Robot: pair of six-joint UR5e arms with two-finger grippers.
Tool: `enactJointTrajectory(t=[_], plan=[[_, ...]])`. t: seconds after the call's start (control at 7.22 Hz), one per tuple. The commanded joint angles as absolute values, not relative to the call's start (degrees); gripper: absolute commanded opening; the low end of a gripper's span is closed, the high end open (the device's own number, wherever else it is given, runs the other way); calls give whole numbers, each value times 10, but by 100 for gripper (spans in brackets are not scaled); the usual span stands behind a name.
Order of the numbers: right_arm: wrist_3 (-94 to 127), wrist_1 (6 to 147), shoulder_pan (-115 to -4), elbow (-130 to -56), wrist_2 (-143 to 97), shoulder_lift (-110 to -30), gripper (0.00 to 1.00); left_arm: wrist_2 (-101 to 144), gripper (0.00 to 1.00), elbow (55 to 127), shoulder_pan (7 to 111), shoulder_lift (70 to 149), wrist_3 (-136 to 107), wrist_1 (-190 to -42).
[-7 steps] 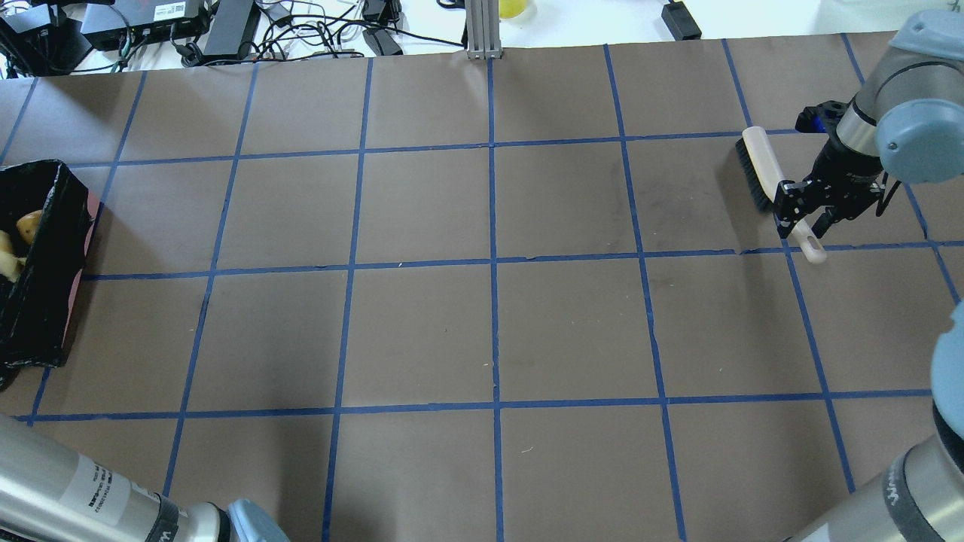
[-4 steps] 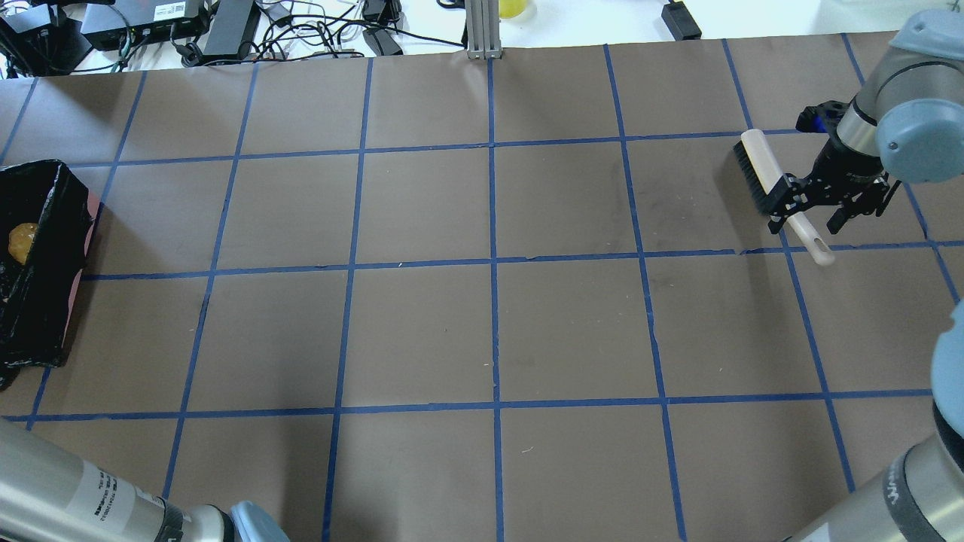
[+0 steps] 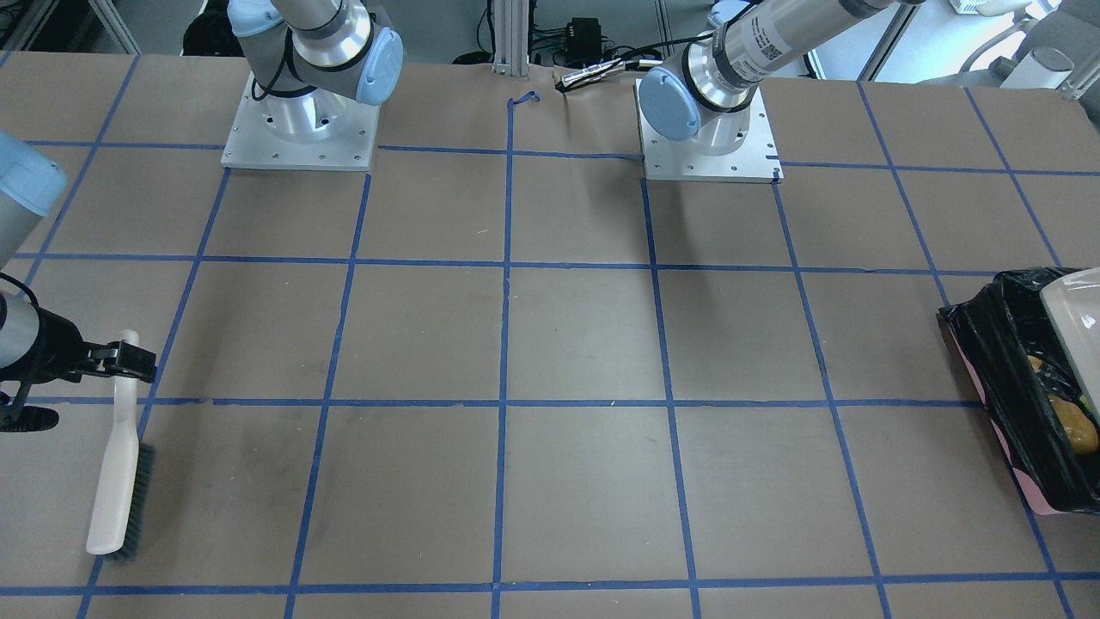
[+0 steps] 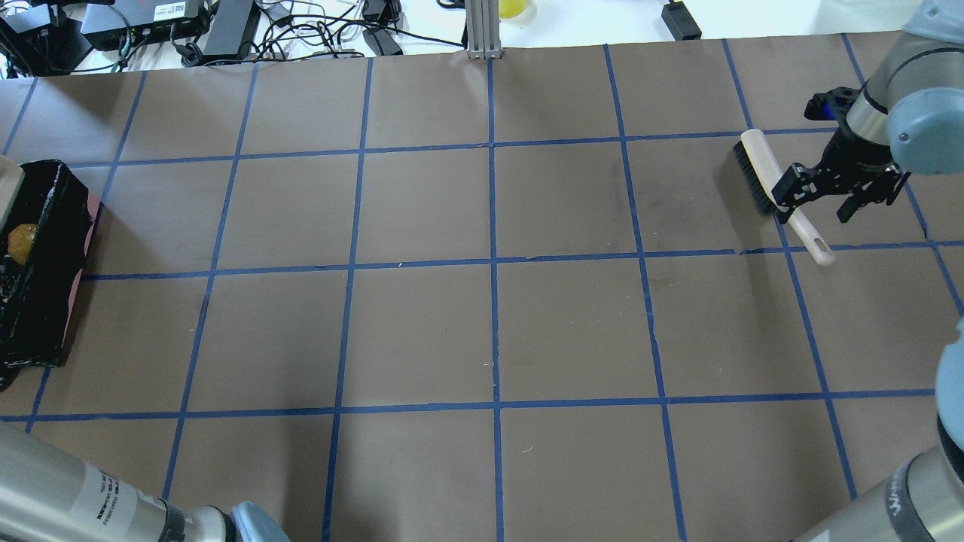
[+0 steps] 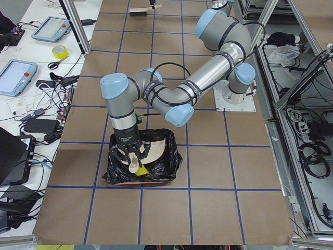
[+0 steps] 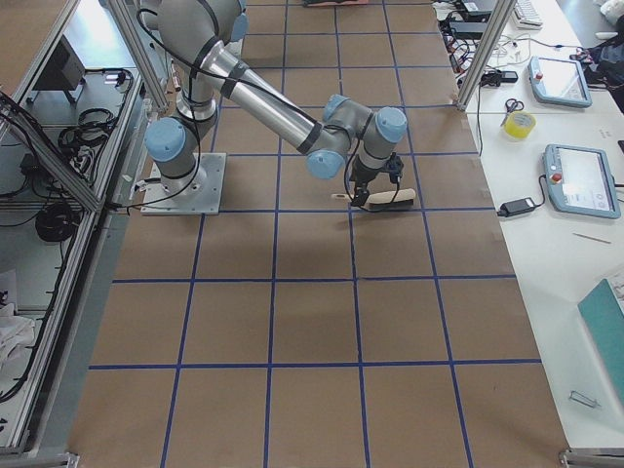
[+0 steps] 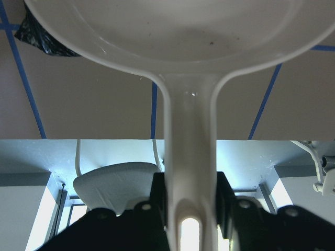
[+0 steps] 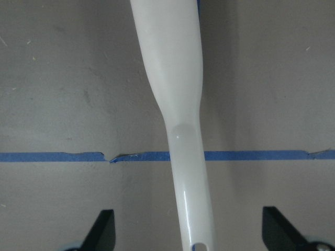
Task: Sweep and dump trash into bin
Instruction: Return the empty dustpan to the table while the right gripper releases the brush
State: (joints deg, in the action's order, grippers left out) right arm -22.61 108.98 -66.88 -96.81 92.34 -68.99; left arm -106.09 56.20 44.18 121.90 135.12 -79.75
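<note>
The pink bin with its black bag point(image 4: 45, 301) stands at the table's left end; it also shows in the front view point(image 3: 980, 344) and the left view point(image 5: 169, 161). A golden-brown potato-like lump point(image 4: 21, 242) lies inside. A yellow sponge point(image 5: 142, 171) shows in the bin in the left view. The croissant is hidden. My left gripper point(image 7: 191, 204) is shut on the beige dustpan's handle and holds the dustpan point(image 7: 157, 31) over the bin. My right gripper point(image 4: 822, 197) is open over the brush point(image 4: 757, 167), which lies on the table; its handle point(image 8: 180, 130) runs between the spread fingers, untouched.
Blue tape lines grid the brown table cover point(image 4: 489, 331). Cables and power bricks point(image 4: 226, 30) lie past the far edge, beside a metal post point(image 4: 482, 30). Both arm bases point(image 3: 296, 129) stand at the robot's side.
My right gripper has opened, let go of the brush handle and drawn slightly away; the brush rests on the table. In the bin the pale items have dropped out of sight.
</note>
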Motion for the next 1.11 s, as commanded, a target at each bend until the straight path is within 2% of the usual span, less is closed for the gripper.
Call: enactJointTrajectory(t=[0.0,0.42,0.69,0.97], plan=[[-227,1089,-671,-968,919,-736,100,-1003,0,561,493,1219,1306,-863],[-217,1051,-685,-963,901,-862,100,-934,0,570,607,1231,1188,-928],[-145,1015,-718,-921,905,-869,100,-917,0,588,687,1250,1087,-926],[-99,1004,-770,-882,904,-865,100,-912,0,646,730,1269,1063,-822]])
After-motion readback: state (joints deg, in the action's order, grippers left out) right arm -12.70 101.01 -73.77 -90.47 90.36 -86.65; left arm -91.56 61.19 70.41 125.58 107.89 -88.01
